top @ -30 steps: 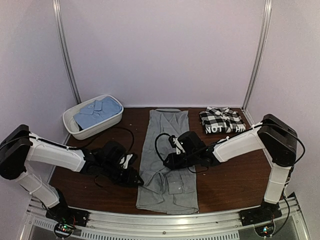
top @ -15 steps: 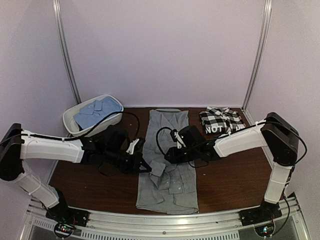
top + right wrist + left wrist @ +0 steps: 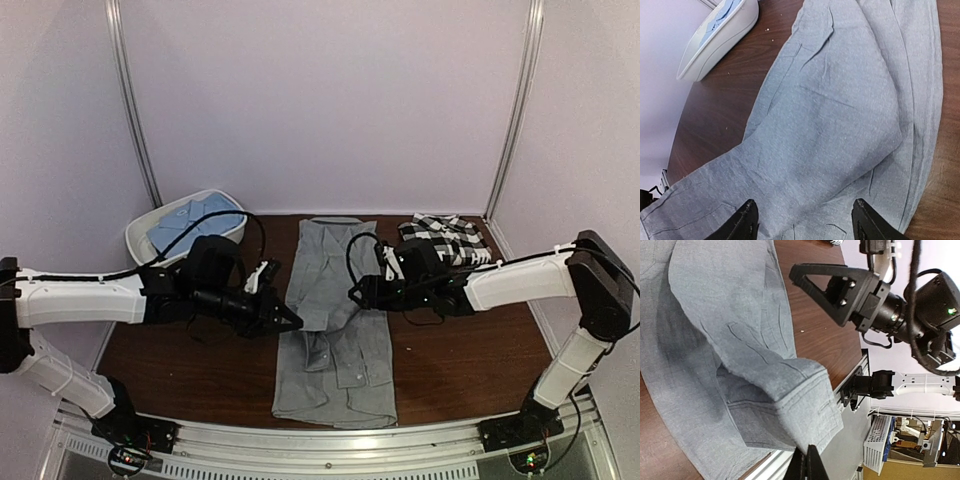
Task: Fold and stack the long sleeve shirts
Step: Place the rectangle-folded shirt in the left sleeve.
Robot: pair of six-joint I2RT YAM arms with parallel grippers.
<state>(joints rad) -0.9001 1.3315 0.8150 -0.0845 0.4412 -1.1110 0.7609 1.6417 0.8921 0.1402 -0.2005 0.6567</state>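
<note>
Pinching grey shirt (image 3: 730, 340), left end effector (image 3: 807, 461) mostly cropped.

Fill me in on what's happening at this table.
The left tool is shut on a sleeve of the grey shirt, holding it raised over the body. The right tool hangs open above that shirt. The checked shirt lies at the back right; the light blue shirt sits in the white tub.

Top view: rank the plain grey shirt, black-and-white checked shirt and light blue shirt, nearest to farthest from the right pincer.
1. Plain grey shirt, directly under the right pincer.
2. Black-and-white checked shirt, far right.
3. Light blue shirt, far left in the white plastic tub.
</note>
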